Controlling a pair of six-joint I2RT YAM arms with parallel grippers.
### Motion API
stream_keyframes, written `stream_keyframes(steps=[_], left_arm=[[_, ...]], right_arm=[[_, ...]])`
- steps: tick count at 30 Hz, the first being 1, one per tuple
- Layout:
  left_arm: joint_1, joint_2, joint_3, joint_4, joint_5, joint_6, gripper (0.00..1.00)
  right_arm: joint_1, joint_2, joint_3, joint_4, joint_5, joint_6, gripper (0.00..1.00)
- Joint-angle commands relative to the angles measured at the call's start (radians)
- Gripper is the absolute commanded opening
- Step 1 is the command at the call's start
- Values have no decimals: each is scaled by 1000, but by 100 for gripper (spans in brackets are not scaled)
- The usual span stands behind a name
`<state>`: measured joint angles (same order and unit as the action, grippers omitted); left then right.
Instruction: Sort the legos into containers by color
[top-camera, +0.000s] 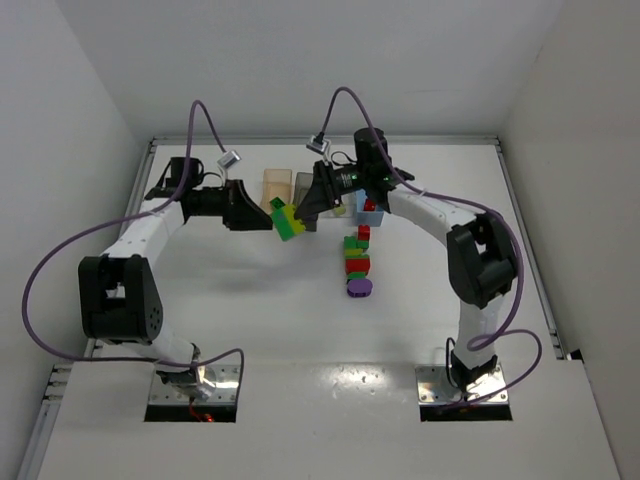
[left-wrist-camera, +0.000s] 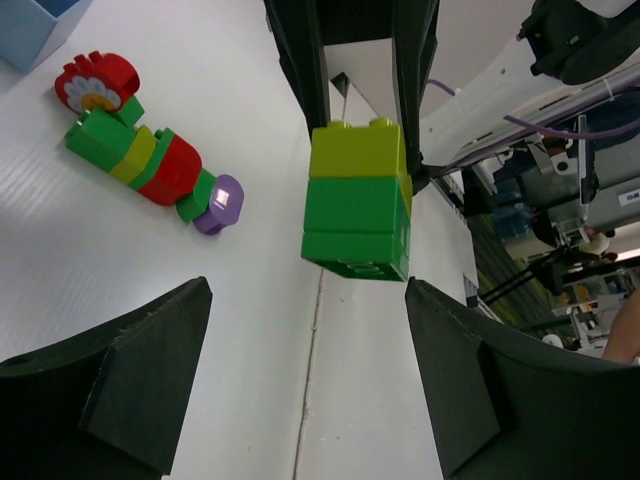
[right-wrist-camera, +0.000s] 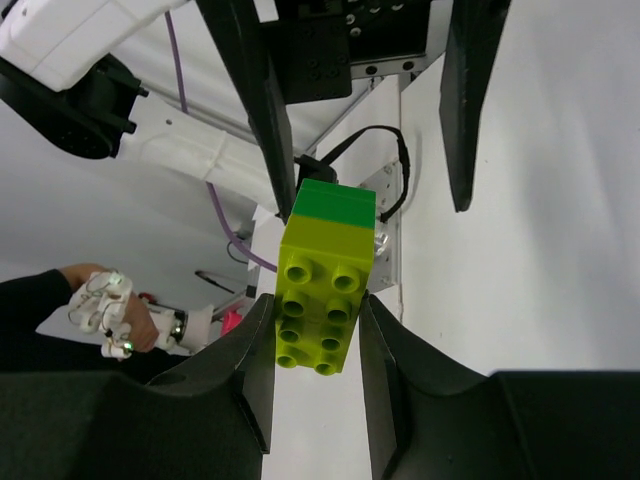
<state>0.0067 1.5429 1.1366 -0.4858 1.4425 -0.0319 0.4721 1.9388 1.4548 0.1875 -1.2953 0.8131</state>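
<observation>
Your right gripper (right-wrist-camera: 318, 312) pinched the stacked lime and dark green studded plastic brick (right-wrist-camera: 322, 270) by its lime end. Your left gripper (left-wrist-camera: 308, 300) stood spread around the dark green end, not touching it. Beyond its fingertips (left-wrist-camera: 185, 312) lay a row of red, green and purple bricks (left-wrist-camera: 150, 160).

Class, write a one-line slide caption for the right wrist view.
The right gripper pinches a lime-and-green brick stack, while the open left gripper faces it, one finger on either side.
</observation>
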Motion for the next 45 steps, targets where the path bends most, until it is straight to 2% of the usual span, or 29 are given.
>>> stream_keyframes(steps=[1, 11, 20, 29, 36, 39, 40, 43, 45], left_arm=[[16, 25, 58, -63, 79, 114, 85], [16, 63, 100, -178, 136, 230, 77], [16, 72, 100, -197, 174, 239, 75], [7, 91, 120, -215, 174, 250, 50], [-24, 82, 120, -224, 174, 250, 50], [-24, 82, 120, -224, 174, 241, 43], [-24, 82, 120, -224, 174, 240, 37], [-24, 82, 120, -224, 174, 231, 27], [-24, 82, 120, -224, 174, 231, 24]], right_arm=[[20, -20, 24, 63, -35, 3, 6], [39, 38, 76, 73, -25, 14, 6], [39, 71, 94, 82, -25, 14, 6], [48, 89, 113, 92, -16, 14, 6], [48, 118, 122, 101, -16, 14, 6], [48, 118, 131, 101, -16, 14, 6], [48, 118, 131, 101, -16, 14, 6], [48, 118, 131, 101, -16, 14, 6], [48, 118, 131, 101, -7, 14, 6]])
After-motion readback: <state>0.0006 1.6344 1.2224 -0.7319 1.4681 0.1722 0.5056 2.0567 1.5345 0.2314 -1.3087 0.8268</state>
